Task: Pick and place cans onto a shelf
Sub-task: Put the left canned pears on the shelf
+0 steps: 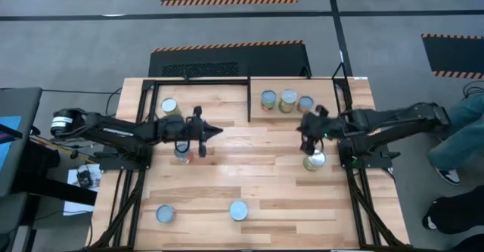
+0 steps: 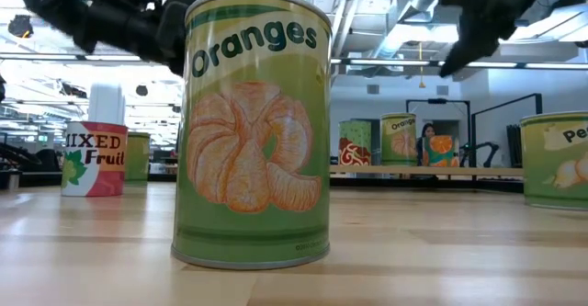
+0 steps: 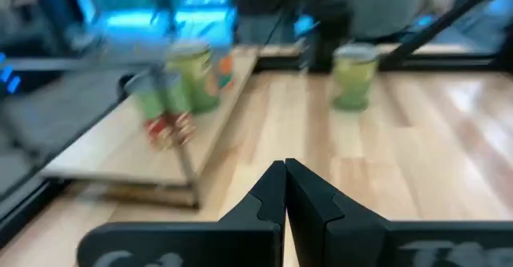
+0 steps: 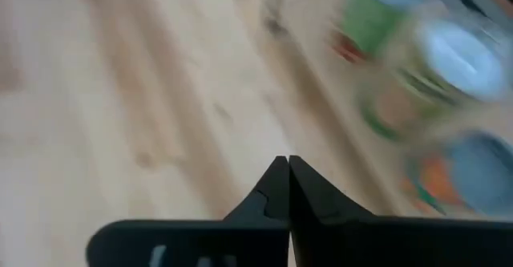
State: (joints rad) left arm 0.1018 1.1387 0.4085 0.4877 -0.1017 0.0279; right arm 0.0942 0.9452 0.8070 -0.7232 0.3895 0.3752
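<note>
Cans (image 1: 287, 101): three on shelf (image 1: 321, 85), several left on counter (image 1: 257, 176); left hand (image 3: 285, 188) and right hand (image 4: 281, 185) both closed, empty

Shelf (image 1: 227, 101): 3 cans (image 1: 286, 101) upright ahead of right gripper (image 1: 302, 131), 1 can (image 1: 169, 107) beside left gripper (image 1: 215, 132). Oranges can (image 2: 252, 131) upright on tabletop.

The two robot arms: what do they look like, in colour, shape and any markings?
Both arms are dark and jointed. The left gripper and the right gripper each end in two black fingers tapering to a point. The left arm carries a pale round part at its base. Pale markings on the wrist bodies cannot be read.
</note>
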